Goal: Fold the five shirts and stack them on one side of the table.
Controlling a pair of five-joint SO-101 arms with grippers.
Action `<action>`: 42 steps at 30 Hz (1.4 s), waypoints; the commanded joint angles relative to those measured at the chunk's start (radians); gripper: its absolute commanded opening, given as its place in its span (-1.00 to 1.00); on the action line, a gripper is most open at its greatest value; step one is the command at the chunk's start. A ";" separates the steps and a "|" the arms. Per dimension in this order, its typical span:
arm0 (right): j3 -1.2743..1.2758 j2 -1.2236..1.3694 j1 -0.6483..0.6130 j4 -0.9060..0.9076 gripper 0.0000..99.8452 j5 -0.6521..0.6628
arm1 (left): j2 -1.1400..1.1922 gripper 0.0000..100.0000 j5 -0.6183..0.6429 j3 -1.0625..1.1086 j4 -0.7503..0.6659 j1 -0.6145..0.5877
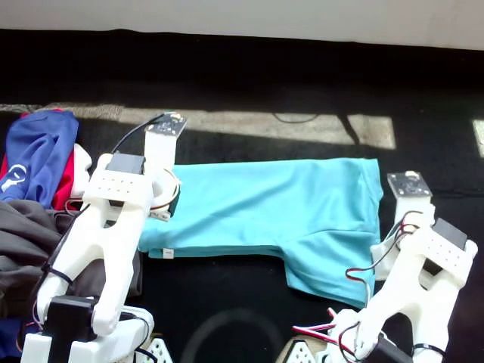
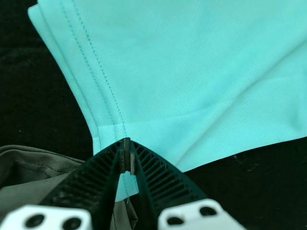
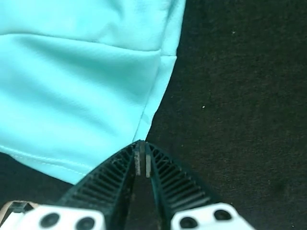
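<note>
Thin teal knit shirt (image 1: 287,212): light, limp; best held at stitched hems. Left gripper (image 2: 125,149) clamped on hem; right gripper (image 3: 142,154) closed at edge, grip unconfirmed.

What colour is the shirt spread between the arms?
The shirt is plain turquoise; clearest in the high view.

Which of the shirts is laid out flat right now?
The teal shirt, spread out flat; the blue shirt, red shirt and grey shirt sit bunched in a pile beside it.
</note>
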 commanded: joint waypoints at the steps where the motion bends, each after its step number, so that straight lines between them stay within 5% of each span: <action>1: -0.104 -0.027 -0.108 0.154 -0.87 0.008 | -0.030 -0.98 -0.002 0.019 -0.014 0.005; 15: -0.140 -0.024 -0.694 0.420 -0.81 0.173 | -0.028 -0.98 -0.003 0.252 -0.304 0.004; 20: -0.012 -0.018 -0.748 0.374 -0.79 0.198 | -0.028 -0.98 -0.002 0.259 -0.304 0.001; 25: 0.105 -0.025 -0.748 0.265 -0.53 0.193 | -0.028 -0.98 -0.002 0.259 -0.304 0.001; 36: 0.300 -0.015 -0.743 -0.025 -0.57 0.196 | -0.028 -0.98 -0.002 0.260 -0.302 0.001; 42: 0.302 -0.016 -0.743 -0.062 -0.92 0.198 | -0.028 -0.98 -0.002 0.311 -0.345 0.001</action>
